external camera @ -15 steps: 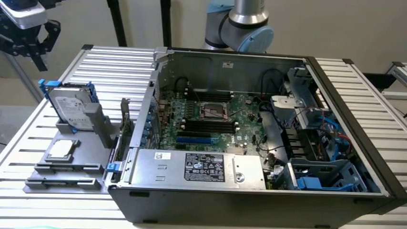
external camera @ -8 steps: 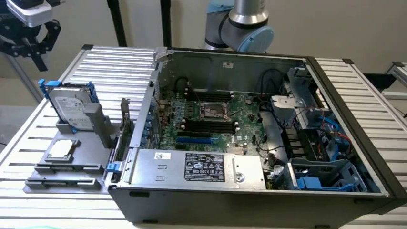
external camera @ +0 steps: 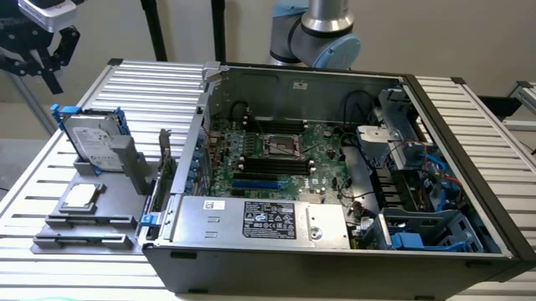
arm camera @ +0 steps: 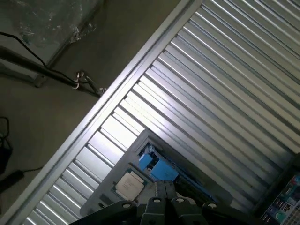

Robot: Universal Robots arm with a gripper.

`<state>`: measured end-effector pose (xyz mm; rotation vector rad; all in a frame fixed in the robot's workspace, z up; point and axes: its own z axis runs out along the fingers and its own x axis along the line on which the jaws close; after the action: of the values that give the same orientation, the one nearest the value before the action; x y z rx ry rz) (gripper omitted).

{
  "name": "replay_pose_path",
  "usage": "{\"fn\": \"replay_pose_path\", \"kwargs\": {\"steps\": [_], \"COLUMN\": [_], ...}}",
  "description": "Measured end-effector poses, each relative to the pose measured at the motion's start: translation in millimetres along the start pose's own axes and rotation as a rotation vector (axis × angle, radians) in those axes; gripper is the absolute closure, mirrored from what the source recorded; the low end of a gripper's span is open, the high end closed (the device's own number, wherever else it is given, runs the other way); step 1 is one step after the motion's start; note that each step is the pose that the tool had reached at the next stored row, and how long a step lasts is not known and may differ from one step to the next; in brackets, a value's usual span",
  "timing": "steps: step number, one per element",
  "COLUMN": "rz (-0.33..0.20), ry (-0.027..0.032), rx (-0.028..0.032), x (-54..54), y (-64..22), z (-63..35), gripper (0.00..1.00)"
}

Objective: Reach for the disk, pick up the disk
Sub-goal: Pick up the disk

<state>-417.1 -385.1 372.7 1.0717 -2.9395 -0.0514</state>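
1. The gripper [external camera: 37, 70] hangs in the air at the exterior view's far left, above the desk's corner and well apart from everything on it. It carries nothing, and whether it is open or closed I cannot tell.
2. The disk [external camera: 90, 143] stands upright in a grey holder [external camera: 125, 164] below the gripper and slightly to its right in the exterior view. Its white label faces the camera and its blue frame edges it. In the wrist view it appears edge-on, blue frame uppermost.
3. By my judgement the reach is only partly made: nothing touches the disk, and both the approach and the pick-up are left to do.
4. A small square chip [external camera: 81, 195] lies flat on the grey tray [external camera: 84, 237] just in front of the disk.
5. An open computer case [external camera: 335, 263] sits beside the holder, with its motherboard and 1 blue cage exposed.
6. The desk [external camera: 150, 78] is ribbed aluminium slats, bright with glare in the wrist view.
7. Beyond the desk's edge lies a dull floor [arm camera: 56, 122] with a thin cable [arm camera: 28, 52], and the arm [external camera: 322, 28] rises behind the case against a pale wall.
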Motion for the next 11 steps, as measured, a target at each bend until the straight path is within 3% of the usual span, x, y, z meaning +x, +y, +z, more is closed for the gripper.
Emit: {"fn": "replay_pose_path", "kwargs": {"steps": [11], "rz": [-0.199], "ry": [0.0069], "rx": [0.0001], "x": [0.0], "y": [0.0], "z": [0.6], "gripper": [0.89]}}
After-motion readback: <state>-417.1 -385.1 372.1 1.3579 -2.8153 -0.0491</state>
